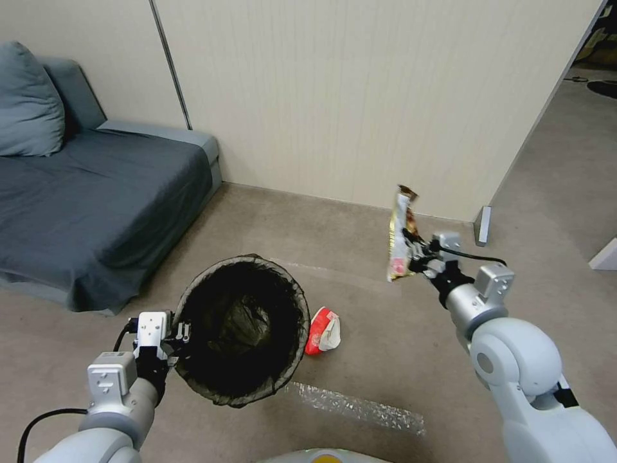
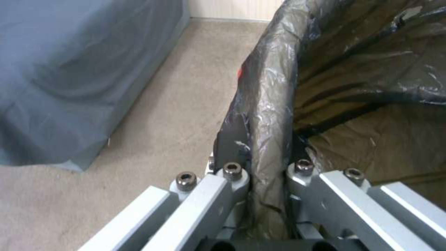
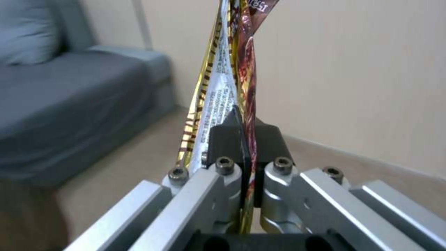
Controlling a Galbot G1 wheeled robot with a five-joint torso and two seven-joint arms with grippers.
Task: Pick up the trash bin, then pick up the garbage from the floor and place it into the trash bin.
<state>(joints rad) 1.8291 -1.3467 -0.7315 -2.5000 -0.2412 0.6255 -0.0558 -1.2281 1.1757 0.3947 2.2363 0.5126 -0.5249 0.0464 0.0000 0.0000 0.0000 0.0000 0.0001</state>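
Grey sofa (image 1: pixel 90 193) w/ a cushion (image 1: pixel 29 103) fills the far left corner of the floor (image 1: pixel 398 360), against the cream wall (image 1: pixel 360 96). Trash bin (image 1: pixel 243 331) w/ dark bag liner sits low centre-left in the head view, tilted so its mouth faces the camera; can't tell whether it is off the floor. Left gripper (image 1: pixel 182 335) is at the bin's left rim, fingers (image 2: pixel 231 139) closed tight on the rim and liner fold (image 2: pixel 269 104), one inside, one outside. Right arm is raised on the right, well apart from the bin; right gripper (image 1: pixel 414 247) is pinched shut on a long gold-and-brown wrapper (image 1: pixel 401 235), held upright, about mid-length, in the air. Wrapper (image 3: pixel 228 80) sticks up between the dark pads (image 3: pixel 223 139). Crushed red-and-white carton (image 1: pixel 323 331) lies on the floor just beside the bin's right side.
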